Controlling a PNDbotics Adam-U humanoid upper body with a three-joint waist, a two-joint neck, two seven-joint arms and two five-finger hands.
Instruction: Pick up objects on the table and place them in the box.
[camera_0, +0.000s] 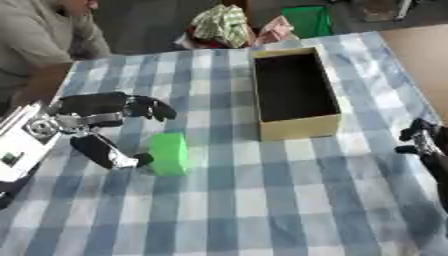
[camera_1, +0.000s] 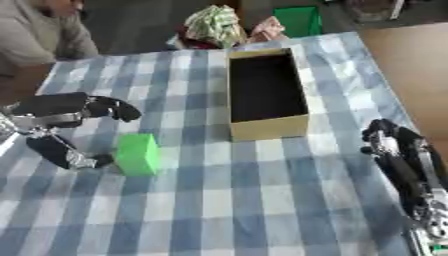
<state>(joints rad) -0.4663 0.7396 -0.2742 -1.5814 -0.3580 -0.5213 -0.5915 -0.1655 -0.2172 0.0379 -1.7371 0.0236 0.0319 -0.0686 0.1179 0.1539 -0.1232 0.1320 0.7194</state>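
A green block stands upright on the checked tablecloth, left of centre. My left hand is just to its left, open, with the thumb reaching low toward the block's left side and the fingers spread above and behind it; nothing is held. The open cardboard box sits at the upper middle, its dark inside showing nothing. My right hand hovers at the right edge of the table, fingers relaxed and pointing up, far from the block.
The blue-and-white checked table stretches toward the front. Beyond its far edge lie a patterned bundle and a green bin. A person sits at the far left corner.
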